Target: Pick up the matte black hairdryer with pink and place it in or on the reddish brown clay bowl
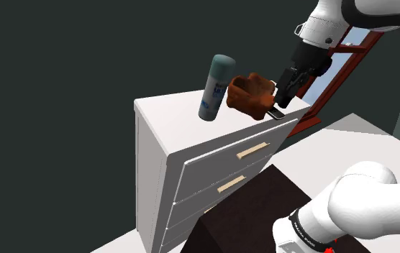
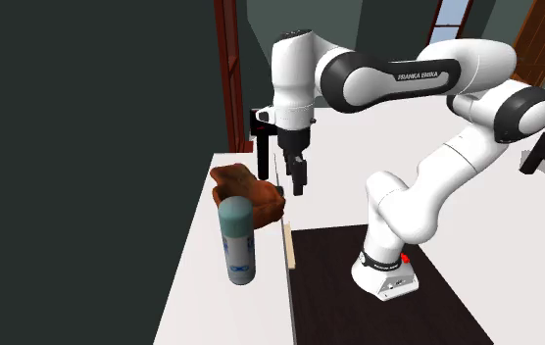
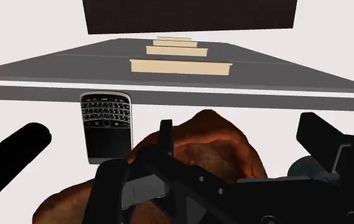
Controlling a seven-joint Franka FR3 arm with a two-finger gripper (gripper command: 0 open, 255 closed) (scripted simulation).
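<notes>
1. The gripper (image 3: pixel 172 130) hangs in the upper right of the shoulder view, directly over the bowl. Its two fingers (image 3: pixel 16 149) are closed on the hairdryer and hold it. A round black end shows at the left of the wrist view.
2. That black thing is the hairdryer (image 3: pixel 169 184). In the second exterior view it is a thin dark post just left of the frame's centre, hanging from the gripper beyond the reddish brown bowl (image 3: pixel 223 149). It is still held up by the gripper, not in the bowl.
3. Once it is set down there, it may tip over the rim and fall out, because it looks tall against a low bowl.
4. Both fingers are still on the hairdryer. After I let go, a lift that is not straight could hook it and drag it out.
5. A phone (image 3: pixel 107 124) lies just beside the bowl, at the front edge of the white dresser (image 1: pixel 170 118). A push on the bowl could slide the phone off, down past the drawers (image 1: pixel 220 162).
6. Farthest away, the spray can (image 1: pixel 216 88) stands near the centre of the shoulder view. A wide swing of the arm could knock it over.
</notes>
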